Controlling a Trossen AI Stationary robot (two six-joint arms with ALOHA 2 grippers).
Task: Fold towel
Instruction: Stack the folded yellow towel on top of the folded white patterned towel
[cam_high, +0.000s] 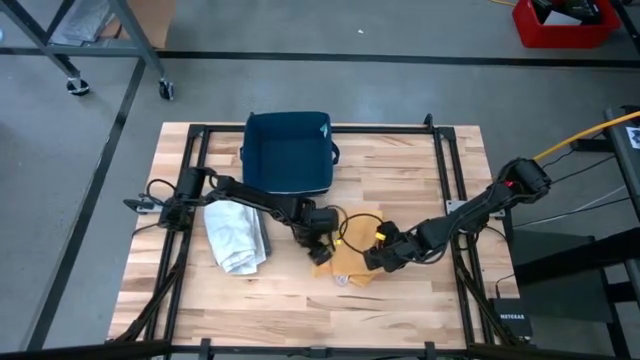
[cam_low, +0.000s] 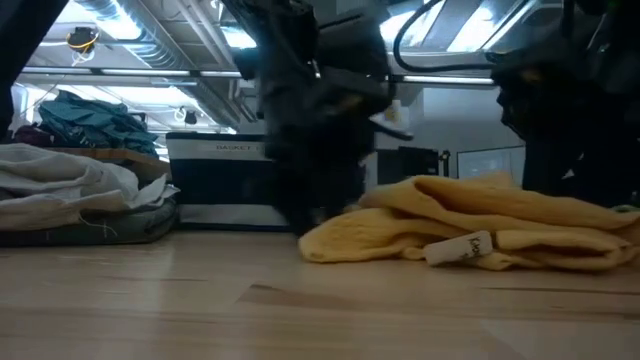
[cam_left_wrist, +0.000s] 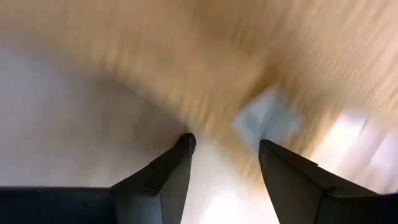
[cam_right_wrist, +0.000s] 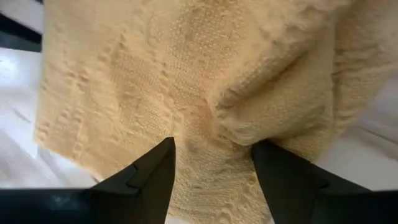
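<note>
Now both sets of jaws stand open, empty, over the rumpled yellow woven towel lying between them on the tabletop; pinch separate corners, not bunched folds.

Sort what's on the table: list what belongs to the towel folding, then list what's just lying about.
Part of the job:
- yellow towel, crumpled at mid-table
- left gripper, jaws open at the towel's left edge
- right gripper, jaws open over the towel's right side

Just lying about:
- dark blue bin at the table's far side
- pale bundled cloths on the left
</note>
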